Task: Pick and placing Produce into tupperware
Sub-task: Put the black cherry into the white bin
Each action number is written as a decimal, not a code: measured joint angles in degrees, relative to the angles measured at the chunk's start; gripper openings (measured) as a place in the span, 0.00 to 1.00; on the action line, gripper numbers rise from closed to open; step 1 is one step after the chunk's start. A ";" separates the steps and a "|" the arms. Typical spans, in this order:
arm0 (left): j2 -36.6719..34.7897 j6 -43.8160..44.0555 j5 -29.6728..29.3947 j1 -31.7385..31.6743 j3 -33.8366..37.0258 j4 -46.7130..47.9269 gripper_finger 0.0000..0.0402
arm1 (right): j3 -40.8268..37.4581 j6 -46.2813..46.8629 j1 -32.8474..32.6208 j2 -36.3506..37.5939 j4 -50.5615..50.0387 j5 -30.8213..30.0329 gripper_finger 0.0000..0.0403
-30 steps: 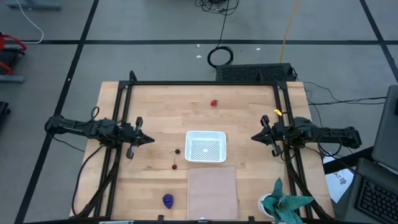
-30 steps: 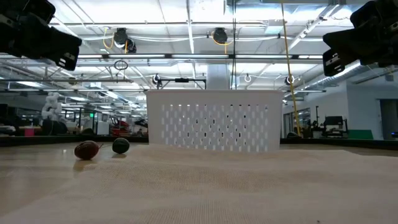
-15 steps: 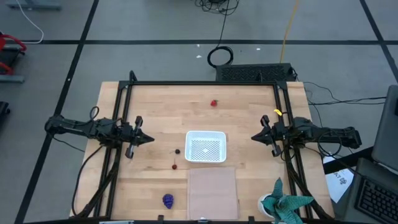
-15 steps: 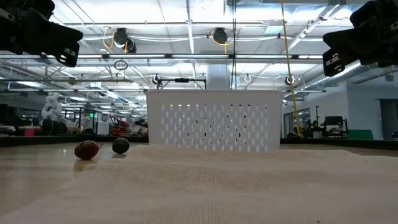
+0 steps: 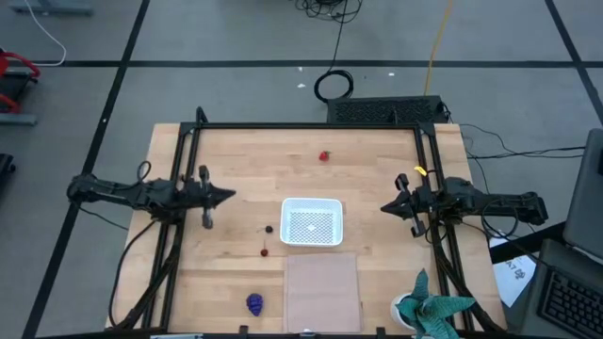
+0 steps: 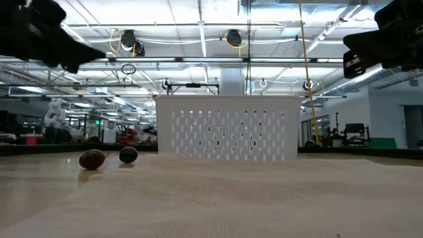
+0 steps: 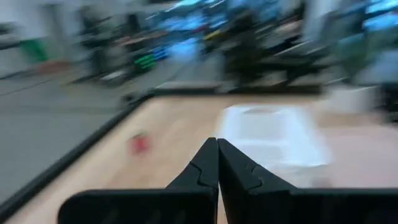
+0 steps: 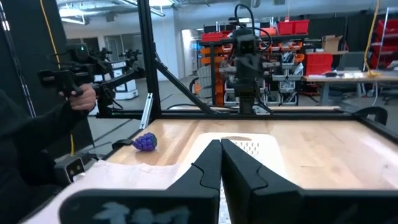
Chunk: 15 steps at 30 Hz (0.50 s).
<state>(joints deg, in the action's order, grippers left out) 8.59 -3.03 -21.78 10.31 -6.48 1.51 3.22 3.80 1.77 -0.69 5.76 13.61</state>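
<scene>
— Where's everything sitting, taking the tupperware (image 5: 312, 222) as the middle of it all?

— That white tub is near the centre of the wooden table (image 5: 245, 155), with nothing in it that I can make out. The dark round berry (image 5: 268, 229) lies just off its left wall, and the small red cherry (image 5: 265, 251) is a little nearer the front edge than the berry, also on the left. From table height both show side by side, left of the tub's perforated wall.

— And the other two fruits?

— The red strawberry (image 5: 324, 156) is on the far side of the tub, well apart from it, toward the back of the table. The purple grape bunch (image 5: 254, 303) is out by the front edge, left of the tub and beyond the cherry. A pale tan panel (image 5: 323, 292) lies flat right against the tub's front side.

— What are the arms doing?

— The left gripper (image 5: 226, 197) hangs left of the tub, its fingers (image 7: 205, 167) pressed tight together with nothing between them, tips pointing toward the tub. The right gripper (image 5: 386, 207) is off the tub's right side, also clamped closed on nothing and aimed back at it.

— Anything else nearby?

— A teal-and-white cloth thing (image 5: 430, 309) sits at the table's front right corner, well away from the tub. Past the table, a person's hand (image 8: 82, 96) holds some dark device.
</scene>
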 joint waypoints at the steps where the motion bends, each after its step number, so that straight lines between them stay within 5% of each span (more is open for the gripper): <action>1: 0.72 -0.03 -3.18 0.00 0.00 0.14 0.00 | -0.01 -0.31 0.02 -0.01 -0.01 0.00 0.00; 4: 2.74 0.03 -6.93 0.00 0.00 -0.51 0.00 | -0.01 -1.82 0.02 -0.01 -0.01 -0.01 0.00; 15: 9.02 0.59 -6.54 0.00 0.00 -1.72 0.00 | -0.01 -4.53 0.02 -0.02 -0.50 -3.05 0.00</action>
<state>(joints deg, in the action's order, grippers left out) 17.61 -2.44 -28.32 10.31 -6.48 -0.21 3.22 -0.73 1.78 -0.71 5.26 10.56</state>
